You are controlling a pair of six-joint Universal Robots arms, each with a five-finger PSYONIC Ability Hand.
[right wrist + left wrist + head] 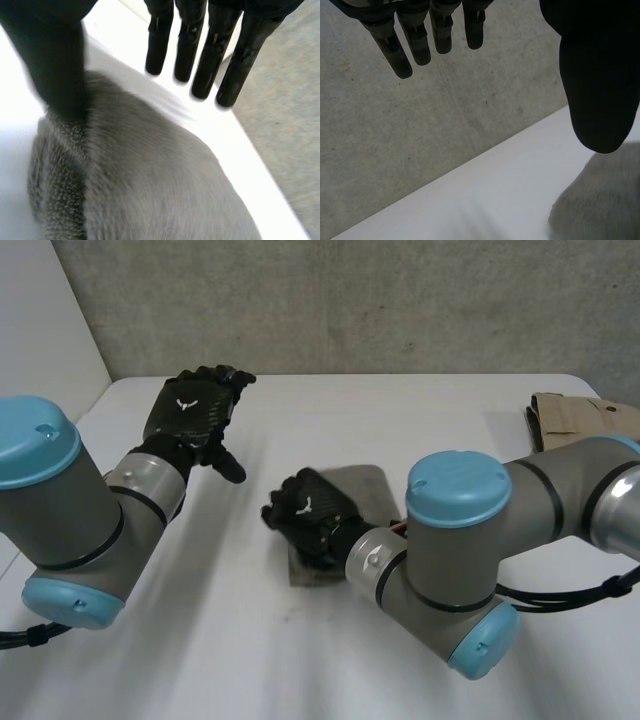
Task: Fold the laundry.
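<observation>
A small grey folded cloth (366,489) lies in the middle of the white table (400,405). My right hand (308,514) rests over its near left part, covering much of it. In the right wrist view its fingers (207,55) reach out straight past the fuzzy grey cloth (150,185), and the thumb (55,65) stands at the cloth's edge; nothing is pinched. My left hand (195,415) is held up above the table's back left, away from the cloth, with straight spread fingers (420,35) and thumb (595,75). A corner of the grey cloth (600,200) shows below that thumb.
A folded beige garment (580,418) lies at the table's far right edge. A concrete wall (350,300) runs behind the table. Bare tabletop stretches to the left of and behind the grey cloth.
</observation>
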